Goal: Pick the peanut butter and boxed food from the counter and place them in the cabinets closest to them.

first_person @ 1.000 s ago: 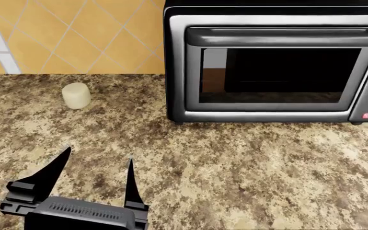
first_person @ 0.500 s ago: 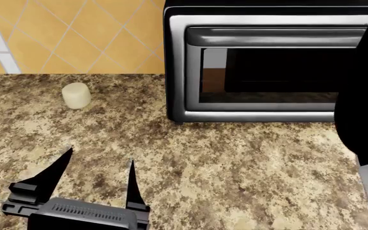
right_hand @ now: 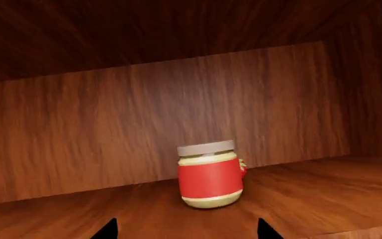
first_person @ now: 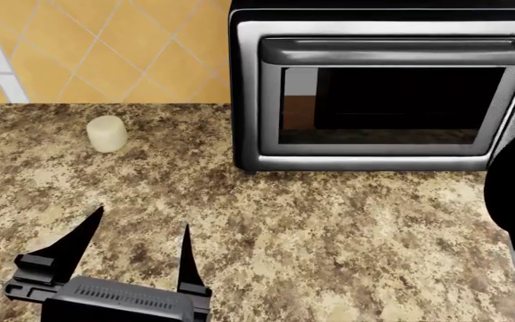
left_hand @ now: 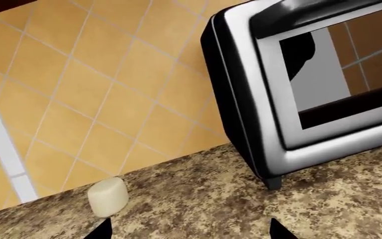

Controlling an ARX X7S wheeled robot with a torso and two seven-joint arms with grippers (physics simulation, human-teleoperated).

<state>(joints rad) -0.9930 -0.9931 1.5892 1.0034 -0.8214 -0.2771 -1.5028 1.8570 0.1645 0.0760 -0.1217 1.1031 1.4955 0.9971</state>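
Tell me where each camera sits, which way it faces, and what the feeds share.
Head: looks down over the counter at the toaster oven; left gripper open, dark right arm at the edge.
Left wrist: low over the counter, faces the toaster oven and cream cylinder; fingertips only.
Right wrist: inside a wooden cabinet, faces the peanut butter; open fingertips.
Head and left wrist share the oven, cylinder, counter.

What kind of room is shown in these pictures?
Most likely a kitchen, rendered in a simulator. A toaster oven stands on a speckled granite counter against a wall of orange tiles, and a peanut butter jar sits upright on a shelf inside a wooden cabinet.
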